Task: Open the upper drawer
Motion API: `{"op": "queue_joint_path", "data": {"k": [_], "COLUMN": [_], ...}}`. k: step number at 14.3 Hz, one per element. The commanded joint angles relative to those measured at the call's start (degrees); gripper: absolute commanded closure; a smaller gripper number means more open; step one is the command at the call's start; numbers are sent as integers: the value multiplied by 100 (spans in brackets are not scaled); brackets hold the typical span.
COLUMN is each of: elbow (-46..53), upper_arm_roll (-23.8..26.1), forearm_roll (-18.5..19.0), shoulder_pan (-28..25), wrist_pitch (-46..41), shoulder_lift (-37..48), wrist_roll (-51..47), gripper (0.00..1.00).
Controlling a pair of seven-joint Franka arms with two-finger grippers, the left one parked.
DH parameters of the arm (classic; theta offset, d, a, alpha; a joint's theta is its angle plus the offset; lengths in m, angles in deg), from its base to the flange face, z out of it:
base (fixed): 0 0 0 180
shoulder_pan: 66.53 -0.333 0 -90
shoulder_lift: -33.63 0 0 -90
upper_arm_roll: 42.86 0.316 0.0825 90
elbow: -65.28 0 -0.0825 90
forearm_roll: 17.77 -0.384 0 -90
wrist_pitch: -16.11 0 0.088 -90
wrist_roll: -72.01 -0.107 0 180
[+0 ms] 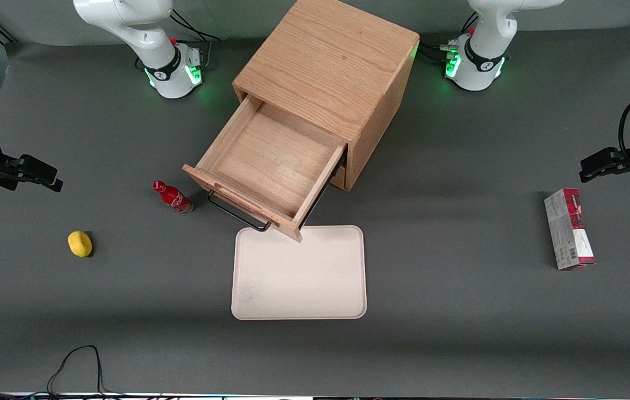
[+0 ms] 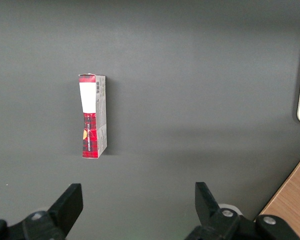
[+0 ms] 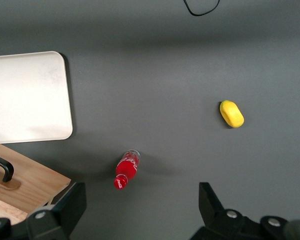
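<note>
The wooden cabinet (image 1: 326, 72) stands at the middle of the table. Its upper drawer (image 1: 270, 161) is pulled far out, empty inside, with a black handle (image 1: 237, 214) on its front, over the tray's edge. My right gripper (image 1: 51, 180) hovers above the table at the working arm's end, well apart from the drawer. It is wide open and empty (image 3: 138, 210). A corner of the drawer front (image 3: 25, 182) and its handle (image 3: 2, 167) show in the right wrist view.
A red bottle (image 1: 173, 198) lies beside the drawer front; it also shows in the right wrist view (image 3: 126, 169). A yellow object (image 1: 80, 244) lies nearer the camera. A white tray (image 1: 299, 272) lies in front of the drawer. A red box (image 1: 569, 229) lies toward the parked arm's end.
</note>
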Motion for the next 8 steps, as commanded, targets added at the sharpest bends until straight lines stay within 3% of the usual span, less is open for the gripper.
{"op": "queue_joint_path", "data": {"k": [1,8], "elbow": [-56,23], "upper_arm_roll": [56,56], "forearm_roll": [86,86], "shoulder_pan": [12,11], "wrist_pitch": [2,-7], "shoulder_lift": [83,65], "wrist_roll": [-37,-38], "gripper": [0,0]}}
